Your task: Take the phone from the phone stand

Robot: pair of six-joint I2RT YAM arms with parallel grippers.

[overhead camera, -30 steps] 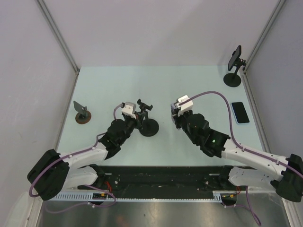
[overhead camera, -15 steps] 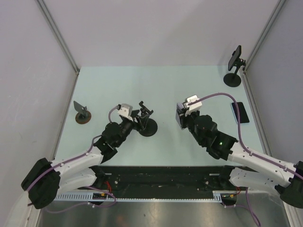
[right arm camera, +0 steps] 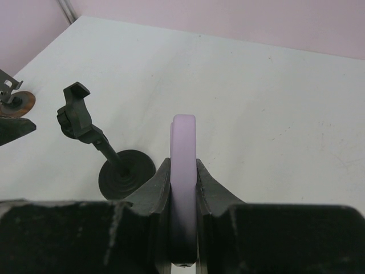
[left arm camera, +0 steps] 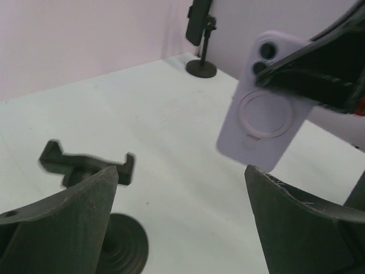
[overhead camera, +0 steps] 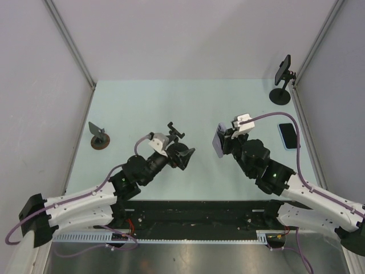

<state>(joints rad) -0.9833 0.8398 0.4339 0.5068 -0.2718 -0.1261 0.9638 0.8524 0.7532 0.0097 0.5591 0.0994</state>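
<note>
The lilac phone stands on edge, off the table, with my right gripper shut on it. In the top view the phone hangs to the right of the black phone stand, apart from it. The stand's clamp is empty and its round base rests on the table. My left gripper is open, its jaws wide, with the stand just beside its left finger and nothing held. From above, the left gripper covers part of the stand's base.
A second black stand carrying a dark phone is at the back right corner. A blue-cased phone lies flat near the right edge. A small brown-based stand sits at the left. Side walls close in the table.
My left gripper has gone from shut at the stand to wide open and drawn back a little. The right gripper has carried the phone to the right, away from the stand.
</note>
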